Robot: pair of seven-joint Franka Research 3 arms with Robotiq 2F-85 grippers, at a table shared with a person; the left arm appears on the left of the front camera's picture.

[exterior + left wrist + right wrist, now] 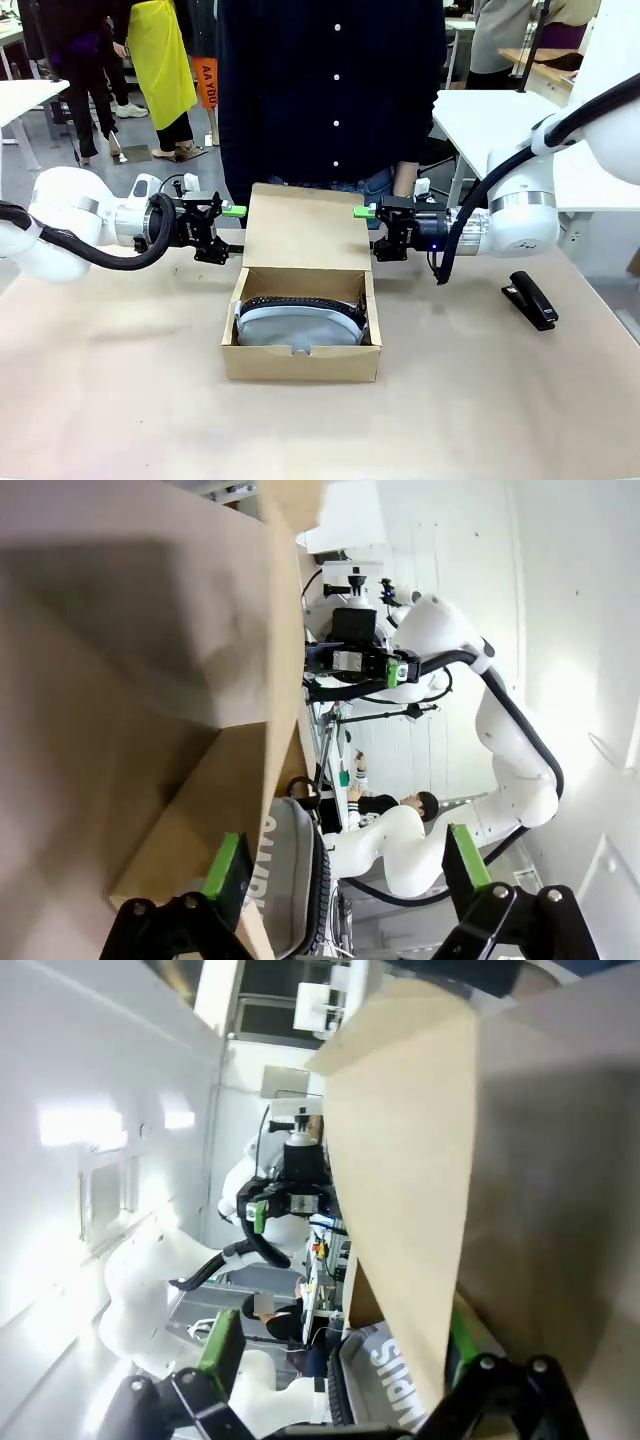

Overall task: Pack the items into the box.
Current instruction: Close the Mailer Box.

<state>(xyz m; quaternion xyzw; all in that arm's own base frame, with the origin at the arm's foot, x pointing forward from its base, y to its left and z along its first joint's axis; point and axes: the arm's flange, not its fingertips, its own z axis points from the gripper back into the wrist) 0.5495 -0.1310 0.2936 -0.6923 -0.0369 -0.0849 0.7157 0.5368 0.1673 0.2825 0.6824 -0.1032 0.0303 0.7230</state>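
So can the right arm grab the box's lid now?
Probably yes: the right gripper is open right at the edge of the upright lid, with nothing in the way.

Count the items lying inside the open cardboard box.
1: a grey pouch lies in the box, filling most of it. Anything slim beneath or behind it would be hidden.

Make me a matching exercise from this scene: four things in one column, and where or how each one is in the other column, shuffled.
1. grey pouch
2. flap lid
3. black tool
4. left gripper

A. lying on the table, on the robot's right
B. inside the box
C. open, at the lid's left edge
D. standing upright at the box's far side

Pairs: 1-B, 2-D, 3-A, 4-C
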